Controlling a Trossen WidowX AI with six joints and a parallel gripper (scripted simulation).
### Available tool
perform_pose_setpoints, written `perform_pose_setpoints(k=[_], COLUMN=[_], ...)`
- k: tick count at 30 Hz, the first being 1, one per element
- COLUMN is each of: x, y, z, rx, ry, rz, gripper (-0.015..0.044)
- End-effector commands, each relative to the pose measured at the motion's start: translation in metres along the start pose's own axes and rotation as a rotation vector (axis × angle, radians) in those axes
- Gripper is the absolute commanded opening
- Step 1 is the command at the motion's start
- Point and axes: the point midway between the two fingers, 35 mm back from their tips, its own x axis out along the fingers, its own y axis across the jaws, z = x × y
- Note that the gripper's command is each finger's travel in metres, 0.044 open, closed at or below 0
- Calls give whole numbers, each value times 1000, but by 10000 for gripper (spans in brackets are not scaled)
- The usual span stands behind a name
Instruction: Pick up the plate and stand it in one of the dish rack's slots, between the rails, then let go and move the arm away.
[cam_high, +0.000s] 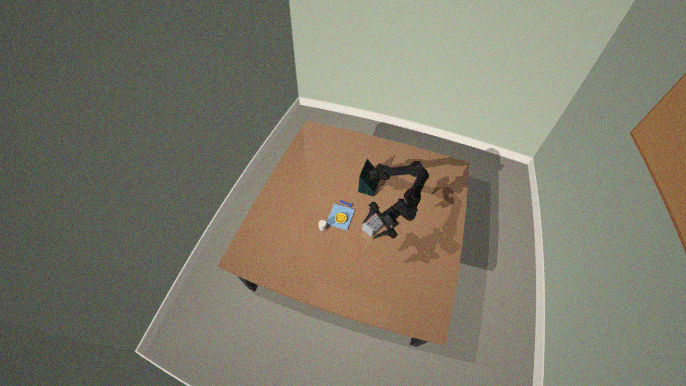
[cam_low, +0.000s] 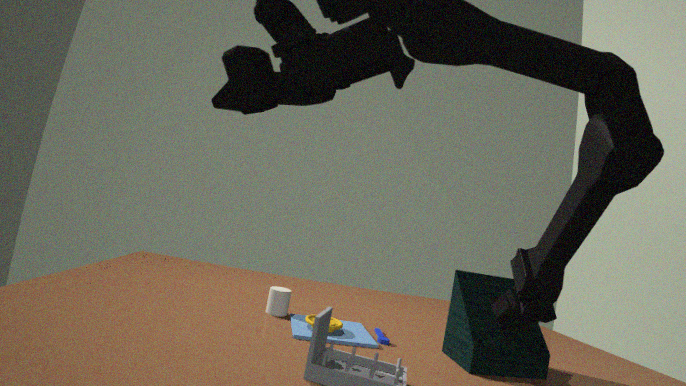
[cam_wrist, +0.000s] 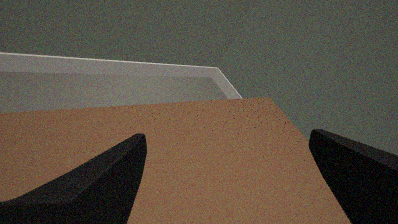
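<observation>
The yellow plate (cam_high: 341, 218) (cam_low: 336, 326) lies flat on a light blue board. The grey dish rack (cam_high: 370, 229) (cam_low: 321, 345) stands on the table near the board, with a tall wall at one end and short upright rails along it. In the exterior view, that wall covers part of the plate. My gripper (cam_high: 371, 226) (cam_wrist: 227, 139) is open and empty, raised high above the rack; from above, its fingers spread on either side of the rack. The wrist view shows neither the plate nor the rack.
The light blue board (cam_high: 349, 212) (cam_low: 358, 334) lies under the plate. A white cup (cam_high: 322, 225) (cam_low: 278, 302) stands beside it. A small blue object (cam_high: 346, 203) (cam_low: 382, 337) lies at another edge. A dark green wedge-shaped block (cam_high: 367, 185) (cam_low: 462, 325) stands by the arm's base.
</observation>
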Motion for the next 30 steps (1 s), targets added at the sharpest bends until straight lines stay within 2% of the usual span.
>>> perform_pose_setpoints(k=[1,16,30], x=[19,59,56], y=[-23,-101,-162], z=[-22,-107,-187], rx=[-80,-294,-343], ry=[118,557,917], rz=[-23,37,316], gripper=[400,400,400])
